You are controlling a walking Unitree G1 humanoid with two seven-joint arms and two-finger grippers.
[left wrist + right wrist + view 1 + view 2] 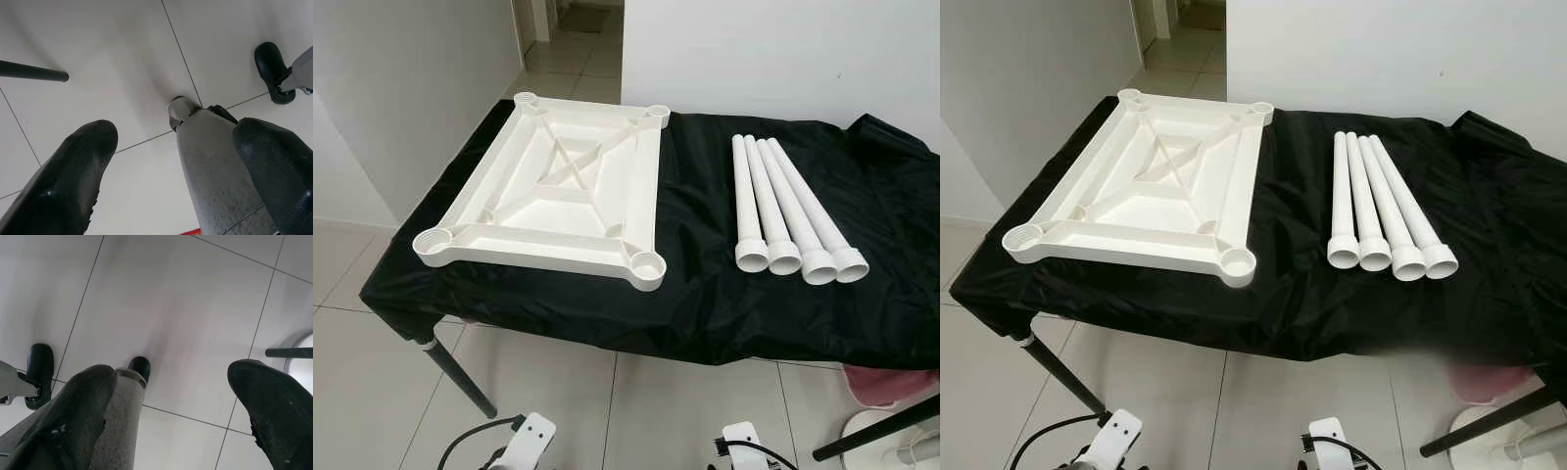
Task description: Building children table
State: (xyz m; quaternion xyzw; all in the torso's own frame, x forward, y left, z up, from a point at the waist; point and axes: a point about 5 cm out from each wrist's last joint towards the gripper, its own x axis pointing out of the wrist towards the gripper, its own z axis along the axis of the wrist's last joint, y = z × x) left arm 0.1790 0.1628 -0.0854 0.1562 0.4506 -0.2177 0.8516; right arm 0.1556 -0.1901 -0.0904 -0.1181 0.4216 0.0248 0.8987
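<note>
Four white legs (793, 217) lie beside the upturned white tabletop (548, 191); both claws hang spread, empty.

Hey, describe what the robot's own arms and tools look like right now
Each tool has two thick, rounded black fingers with a pebbled, scuffed surface: left tool, right tool. The head views show white arm housings with small dark holes and black cables looping off them, left arm, right arm.
</note>
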